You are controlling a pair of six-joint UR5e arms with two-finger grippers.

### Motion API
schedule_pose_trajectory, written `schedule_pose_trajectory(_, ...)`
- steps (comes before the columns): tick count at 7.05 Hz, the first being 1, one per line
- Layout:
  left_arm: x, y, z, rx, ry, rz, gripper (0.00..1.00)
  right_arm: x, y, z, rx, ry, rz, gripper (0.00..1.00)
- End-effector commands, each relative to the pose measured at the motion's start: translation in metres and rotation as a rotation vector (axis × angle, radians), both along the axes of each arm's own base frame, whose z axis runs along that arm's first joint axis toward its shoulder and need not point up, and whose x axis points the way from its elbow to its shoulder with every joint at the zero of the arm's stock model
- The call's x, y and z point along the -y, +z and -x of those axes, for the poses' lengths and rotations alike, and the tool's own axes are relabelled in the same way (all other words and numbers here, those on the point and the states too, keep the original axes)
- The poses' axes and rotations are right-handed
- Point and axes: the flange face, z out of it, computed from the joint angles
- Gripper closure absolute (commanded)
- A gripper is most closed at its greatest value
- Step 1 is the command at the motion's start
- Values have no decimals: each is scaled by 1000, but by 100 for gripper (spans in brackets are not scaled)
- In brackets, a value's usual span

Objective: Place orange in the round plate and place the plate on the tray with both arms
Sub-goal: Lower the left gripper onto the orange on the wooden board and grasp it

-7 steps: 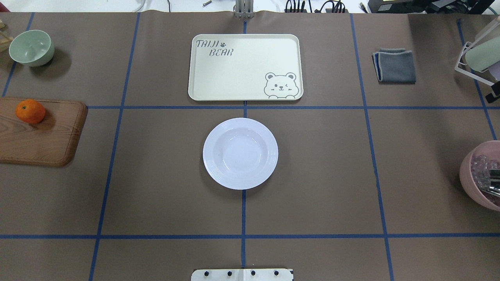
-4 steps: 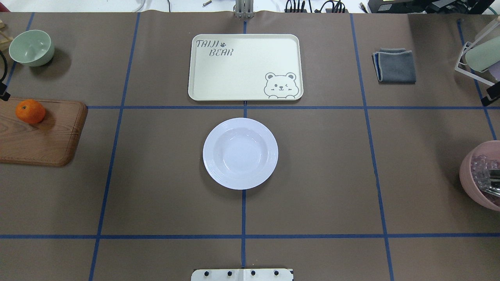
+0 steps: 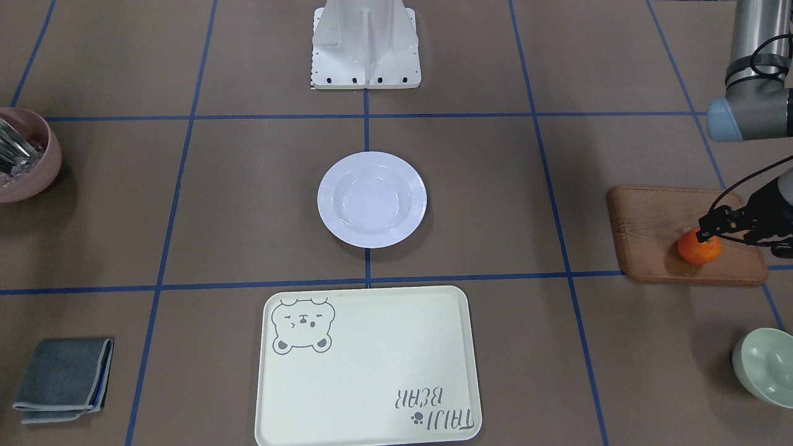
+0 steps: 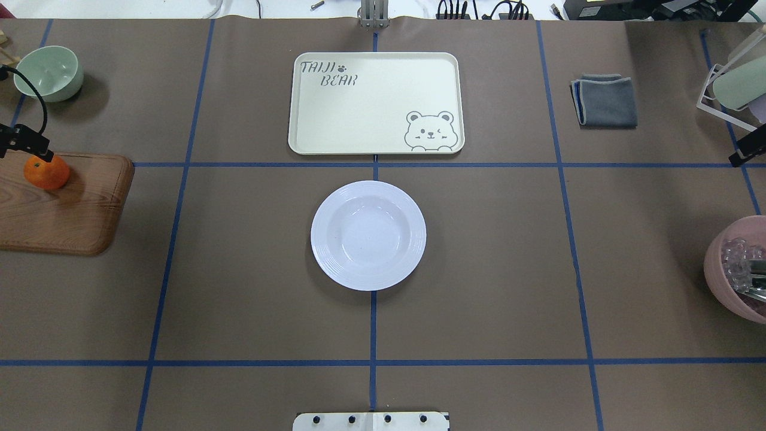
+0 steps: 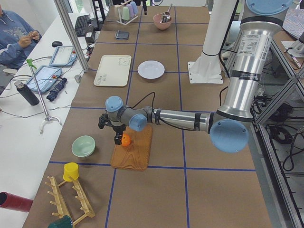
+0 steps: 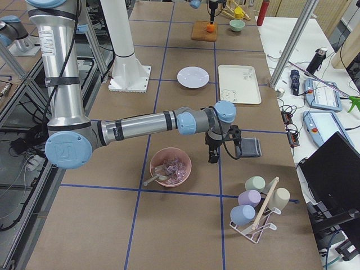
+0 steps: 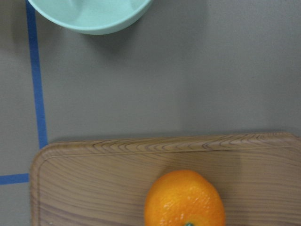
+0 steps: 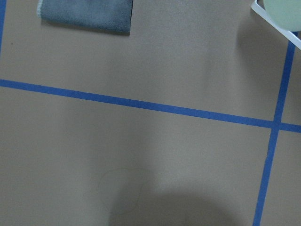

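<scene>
The orange (image 4: 46, 173) (image 3: 699, 249) (image 7: 184, 200) rests on the far end of a brown wooden board (image 4: 66, 209). My left gripper (image 3: 706, 230) (image 4: 40, 153) hangs just above the orange, apart from it, and its fingers look open with nothing in them. The round plate (image 4: 368, 235) (image 3: 372, 199), white and bare, sits at the table's centre. Beyond it lies the cream tray (image 4: 371, 108) (image 3: 372, 365) with the bear drawing. My right gripper (image 4: 742, 154) (image 6: 212, 156) hovers over bare table at the right edge; it is open.
A pale green bowl (image 4: 48, 72) stands behind the board. On the right are a folded grey cloth (image 4: 605, 100), a pink bowl (image 4: 739, 269) holding utensils and a white cup rack (image 4: 733, 90). A person (image 5: 16, 38) sits beyond the table's far side.
My left gripper has come in from the left edge and now hangs over the orange. At the right edge the right gripper has crept slightly inward. Orange, plate and tray have not moved.
</scene>
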Motion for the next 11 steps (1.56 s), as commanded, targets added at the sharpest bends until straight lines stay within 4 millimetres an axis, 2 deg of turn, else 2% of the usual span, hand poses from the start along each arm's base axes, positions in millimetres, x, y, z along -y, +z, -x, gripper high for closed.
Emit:
schedule_pose_trajectory(1,-4,7,-19,3,12,23,2,1,-3,2,1,-2,-5,0)
schedule_pose_trajectory(4,-7,30,-25,19,23,56,2,0,-2,8,2,-13,-2,0)
schedule_pose_trajectory(6,-9,34,-35,25,38,58,2,0,-4,8,3,-13,-5,0)
schedule_pose_trajectory(7,-6,30,-39,22,40,54,22,0,-4,8,3,-15,-6,0)
schedule_pose_trajectory(8,-5,30,-40,21,42,56,94,0,-4,8,3,-15,-8,0)
schedule_pose_trajectory(9,-2,25,-42,18,46,54,100,0,-5,7,3,-13,-11,0)
schedule_pose_trajectory(10,5,7,-46,-2,48,40,100,0,-6,8,5,-15,-12,0)
schedule_pose_trajectory(11,26,-46,-65,-95,70,106,100,0,-7,8,5,-15,-14,0)
